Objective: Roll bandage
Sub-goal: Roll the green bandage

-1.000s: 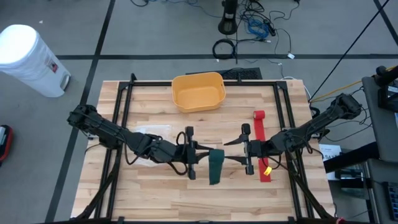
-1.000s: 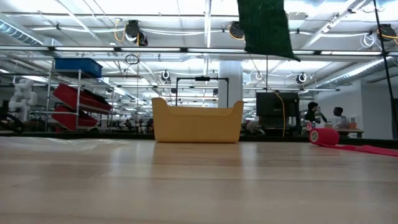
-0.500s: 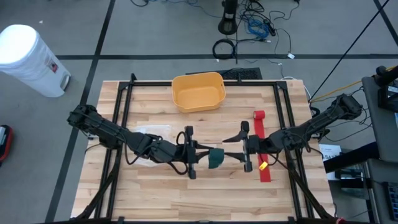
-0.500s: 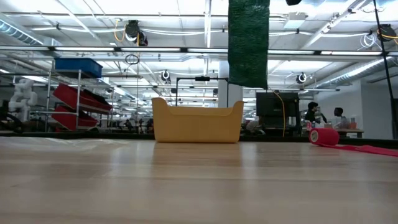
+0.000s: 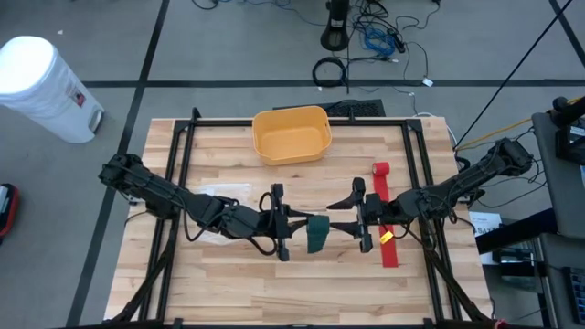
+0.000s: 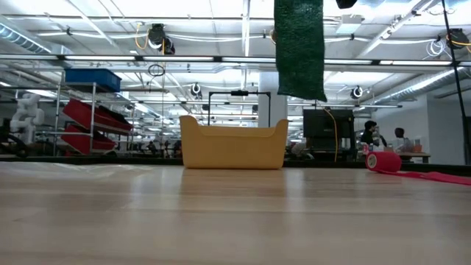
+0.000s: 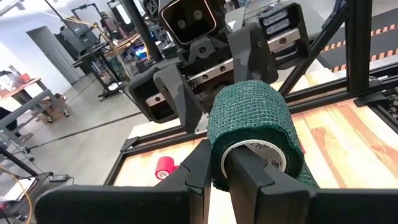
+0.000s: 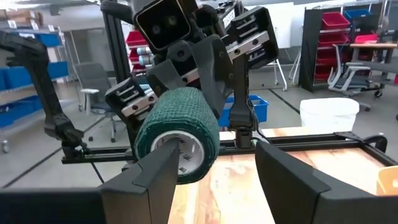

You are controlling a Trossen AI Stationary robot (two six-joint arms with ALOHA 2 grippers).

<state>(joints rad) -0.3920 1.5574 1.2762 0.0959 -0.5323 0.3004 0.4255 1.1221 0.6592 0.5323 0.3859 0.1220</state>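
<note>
Left gripper (image 5: 285, 224) clamps the green bandage roll (image 5: 315, 233) above the table; right gripper (image 5: 352, 222) faces it, fingers spread.

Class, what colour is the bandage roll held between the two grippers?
Dark green bandage roll, clearest in the left wrist view.

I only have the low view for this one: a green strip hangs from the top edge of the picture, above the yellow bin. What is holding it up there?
Observer: The left gripper is. It is shut on the wall of a green bandage roll, with one finger inside the core, and the strip is that roll's loose tail.
Operator: And the right arm?
Observer: The right gripper faces the left one across the roll, above the middle of the table. Its fingers are spread wide, not clamping.
</note>
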